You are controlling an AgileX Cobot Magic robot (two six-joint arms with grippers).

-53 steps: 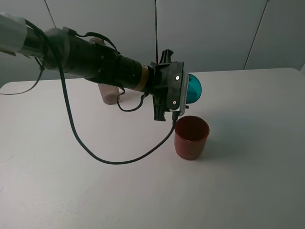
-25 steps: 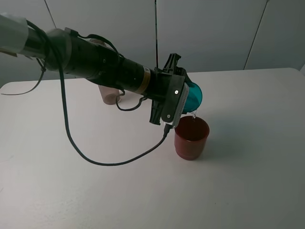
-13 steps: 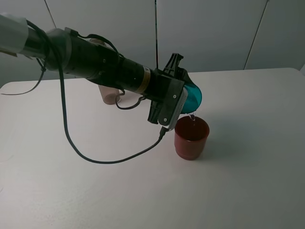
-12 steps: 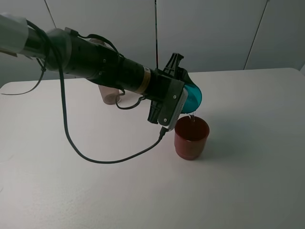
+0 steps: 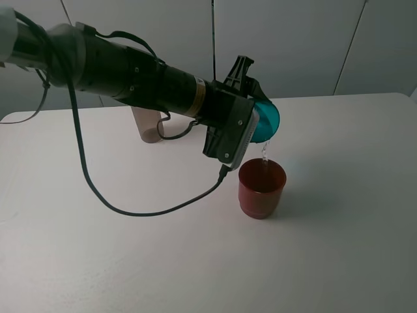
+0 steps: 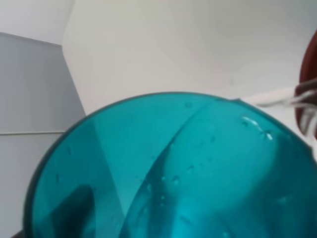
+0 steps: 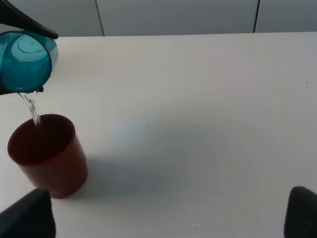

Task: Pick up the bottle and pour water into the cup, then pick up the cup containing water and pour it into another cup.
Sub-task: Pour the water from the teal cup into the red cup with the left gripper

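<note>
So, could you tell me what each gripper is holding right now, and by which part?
The left gripper holds the teal cup by its side wall, tipped over the red cup. The right gripper is open and holds nothing.

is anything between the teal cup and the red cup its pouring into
Only the water. The left tool holds the teal cup tipped just above the red cup, and only the thin stream of water crosses the open gap, falling inside the red cup's rim.

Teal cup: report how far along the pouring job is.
Done: the bottle stands back on the table, so the first pour looks finished. In hand: the left gripper holds the teal cup tipped, water streaming into the red cup. Left: finish emptying it.
</note>
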